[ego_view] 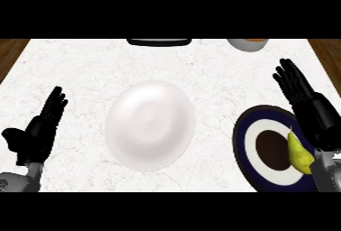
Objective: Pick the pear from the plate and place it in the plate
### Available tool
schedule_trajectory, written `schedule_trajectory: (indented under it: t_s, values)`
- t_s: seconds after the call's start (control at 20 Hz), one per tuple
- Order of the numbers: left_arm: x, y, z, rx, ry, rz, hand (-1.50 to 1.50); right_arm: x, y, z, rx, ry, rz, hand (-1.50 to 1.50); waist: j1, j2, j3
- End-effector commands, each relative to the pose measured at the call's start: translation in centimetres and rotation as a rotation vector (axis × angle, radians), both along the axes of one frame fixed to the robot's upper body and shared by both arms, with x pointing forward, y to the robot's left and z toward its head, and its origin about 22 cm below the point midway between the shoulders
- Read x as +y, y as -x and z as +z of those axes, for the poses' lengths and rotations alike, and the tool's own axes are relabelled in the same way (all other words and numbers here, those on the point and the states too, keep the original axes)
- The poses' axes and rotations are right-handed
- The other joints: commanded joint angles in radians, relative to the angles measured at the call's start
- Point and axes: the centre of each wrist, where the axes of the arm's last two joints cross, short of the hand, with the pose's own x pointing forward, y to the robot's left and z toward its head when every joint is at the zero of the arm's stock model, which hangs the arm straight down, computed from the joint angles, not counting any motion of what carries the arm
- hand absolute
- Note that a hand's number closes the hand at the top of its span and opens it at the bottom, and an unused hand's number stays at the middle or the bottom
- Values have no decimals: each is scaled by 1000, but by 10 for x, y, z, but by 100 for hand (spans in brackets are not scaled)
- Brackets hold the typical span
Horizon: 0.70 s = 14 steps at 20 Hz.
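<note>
– Right hand (311, 106), how does it stand?
– Spread, with the fingers straight and pointing toward eleven o'clock. It hangs over the three o'clock rim of the dark blue plate (241, 135).
– And the pear (300, 153)?
– It is on that same plate, at about four o'clock from the plate's dark centre, stem toward twelve. It lies just beside the right wrist; I cannot tell whether the two touch.
– Where is that plate on the bench (80, 67)?
– At four o'clock from the bench's middle, with its right side hidden behind the arm. It has a white ring round a dark middle.
– What about the other plate?
– The white plate (149, 124) sits in the middle of the bench, at nine o'clock from the blue one and apart from it.
– Left hand (41, 131)?
– It rests at eight o'clock, open, with the fingers straight toward one o'clock and the thumb out to the side. It is well apart from both plates.
– Anything else?
– At twelve o'clock on the far edge there is a black thing (160, 42), and at one o'clock a grey bowl (248, 44). Both are cut off by the view.
</note>
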Motion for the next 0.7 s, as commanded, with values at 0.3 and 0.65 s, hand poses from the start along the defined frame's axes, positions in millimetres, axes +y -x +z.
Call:
schedule_trajectory:
  t_s: [0.3, 0.65]
  values:
    - [0, 5, -14, 10, -7, -60, 0, -45, -10, 28, 13, 526, -114, 150, -21, -7, -28]
    - [-14, 14, -34, 48, 26, -93, 0, 7, 52, -100, -150, 66, -395, -150, -18, -2, 8]
